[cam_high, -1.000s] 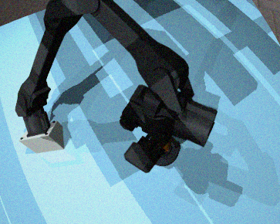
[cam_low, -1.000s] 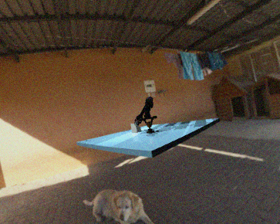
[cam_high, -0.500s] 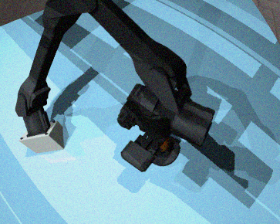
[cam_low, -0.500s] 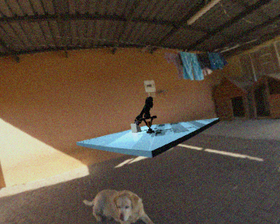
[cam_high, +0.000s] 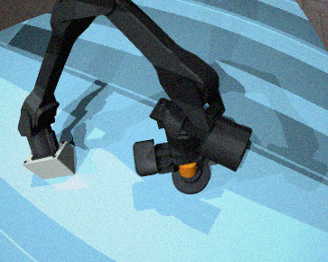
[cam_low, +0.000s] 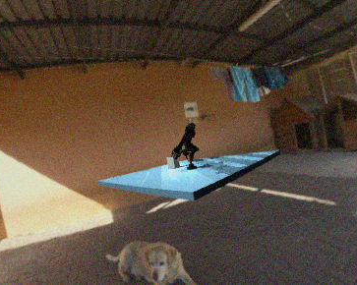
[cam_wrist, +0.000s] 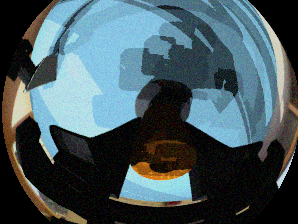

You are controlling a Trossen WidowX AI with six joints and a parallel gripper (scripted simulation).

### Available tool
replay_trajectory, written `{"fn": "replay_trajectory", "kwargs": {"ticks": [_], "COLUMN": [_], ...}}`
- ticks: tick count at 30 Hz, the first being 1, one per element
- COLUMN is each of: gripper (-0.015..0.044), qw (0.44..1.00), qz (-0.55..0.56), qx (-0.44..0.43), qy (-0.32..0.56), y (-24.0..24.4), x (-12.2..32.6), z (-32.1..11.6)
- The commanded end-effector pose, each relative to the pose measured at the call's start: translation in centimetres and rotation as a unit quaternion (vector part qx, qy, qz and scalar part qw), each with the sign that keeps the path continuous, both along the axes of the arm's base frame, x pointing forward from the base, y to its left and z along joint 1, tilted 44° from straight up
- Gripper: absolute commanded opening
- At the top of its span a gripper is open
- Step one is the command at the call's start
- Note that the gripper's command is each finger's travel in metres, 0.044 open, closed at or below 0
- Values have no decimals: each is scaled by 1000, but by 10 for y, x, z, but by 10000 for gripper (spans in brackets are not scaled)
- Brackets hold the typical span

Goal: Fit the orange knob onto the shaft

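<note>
The orange knob (cam_high: 188, 170) (cam_low: 189, 158) (cam_wrist: 155, 171) is between the fingers of my gripper (cam_high: 184, 166) (cam_wrist: 162, 123), which is shut on it. The dark round pedestal (cam_high: 192, 187) (cam_low: 192, 167) (cam_wrist: 142, 104) stands on the blue table, below the knob. In the top view the knob overlaps the upper part of the pedestal. In the wrist view the pedestal shows just beyond the fingertips, with the knob's shaded body in front of its middle. The shaft cannot be made out, so I cannot tell whether the knob touches it. The knob's hole and both flat sides are hidden.
A pale block (cam_high: 50, 166) (cam_low: 172, 163) is at the foot of my arm, left of the pedestal in the top view. The blue table (cam_high: 125, 235) (cam_low: 150, 184) carries broad shadows of the arm. Its edges show in the exterior view.
</note>
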State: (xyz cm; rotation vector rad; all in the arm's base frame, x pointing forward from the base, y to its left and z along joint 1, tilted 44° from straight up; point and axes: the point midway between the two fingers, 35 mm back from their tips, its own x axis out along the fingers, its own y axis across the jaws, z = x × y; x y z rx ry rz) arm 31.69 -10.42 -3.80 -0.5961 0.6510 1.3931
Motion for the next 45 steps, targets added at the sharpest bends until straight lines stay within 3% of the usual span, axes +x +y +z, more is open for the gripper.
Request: {"fn": "replay_trajectory", "kwargs": {"ticks": [1,10,22,45], "gripper": [0,0,0,0], "qw": [990,899,662,658], "qz": [-103,-318,-543,-546], "qx": [8,27,47,47], "qy": [96,300,514,517], "y": [-1,-4,-7,-8], "x": [3,6,9,10], "z": [-1,0,1,-3]}}
